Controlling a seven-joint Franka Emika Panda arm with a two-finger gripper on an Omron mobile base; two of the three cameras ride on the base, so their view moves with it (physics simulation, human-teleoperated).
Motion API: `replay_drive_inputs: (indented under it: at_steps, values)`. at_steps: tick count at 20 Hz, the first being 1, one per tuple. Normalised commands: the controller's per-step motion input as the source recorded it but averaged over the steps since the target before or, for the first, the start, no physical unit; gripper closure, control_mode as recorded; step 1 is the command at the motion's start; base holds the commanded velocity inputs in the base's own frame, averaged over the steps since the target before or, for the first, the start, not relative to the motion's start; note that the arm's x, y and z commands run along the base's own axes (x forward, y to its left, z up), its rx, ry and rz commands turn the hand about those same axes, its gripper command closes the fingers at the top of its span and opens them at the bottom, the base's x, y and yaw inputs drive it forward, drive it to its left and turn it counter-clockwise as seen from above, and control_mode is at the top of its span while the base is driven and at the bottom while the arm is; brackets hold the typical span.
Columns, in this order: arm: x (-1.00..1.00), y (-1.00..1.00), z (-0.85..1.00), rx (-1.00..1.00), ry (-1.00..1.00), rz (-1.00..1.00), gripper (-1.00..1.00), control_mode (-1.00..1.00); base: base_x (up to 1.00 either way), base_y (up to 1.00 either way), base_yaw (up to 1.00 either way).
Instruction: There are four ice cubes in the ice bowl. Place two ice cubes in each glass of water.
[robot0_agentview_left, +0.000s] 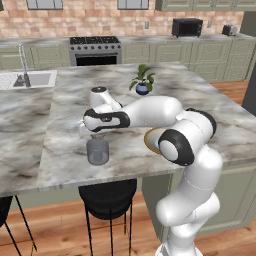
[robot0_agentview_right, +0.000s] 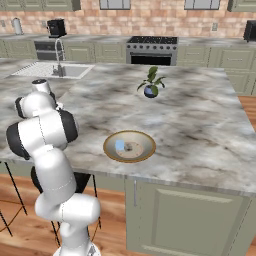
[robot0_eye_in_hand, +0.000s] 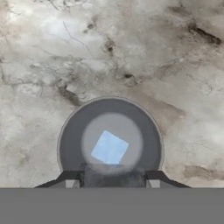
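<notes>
Hand (robot0_eye_in_hand: 112, 181) closed, fingertips mostly cut off; ice cube (robot0_eye_in_hand: 109, 148) in glass (robot0_eye_in_hand: 70, 144).

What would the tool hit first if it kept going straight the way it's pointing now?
Most likely the glass of water directly beneath the tool, probably the ice cube seen in its middle. Whether the tool itself is holding that cube is unclear.
</notes>
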Motion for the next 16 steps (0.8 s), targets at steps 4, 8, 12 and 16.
replay_drive_inputs:
  at_steps: [4,8,12,16]
  values:
    - [-0.01,0.00,-0.11,0.00,-0.02,0.00,1.00,-1.00,0.00,0.00,0.00]
    - [-0.03,0.00,-0.15,0.00,0.00,0.00,1.00,-1.00,0.00,0.00,0.00]
    - [0.00,0.03,-0.15,0.00,0.00,0.00,1.00,-1.00,0.00,0.00,0.00]
    - [0.00,0.06,-0.21,0.00,0.00,0.00,1.00,-1.00,0.00,0.00,0.00]
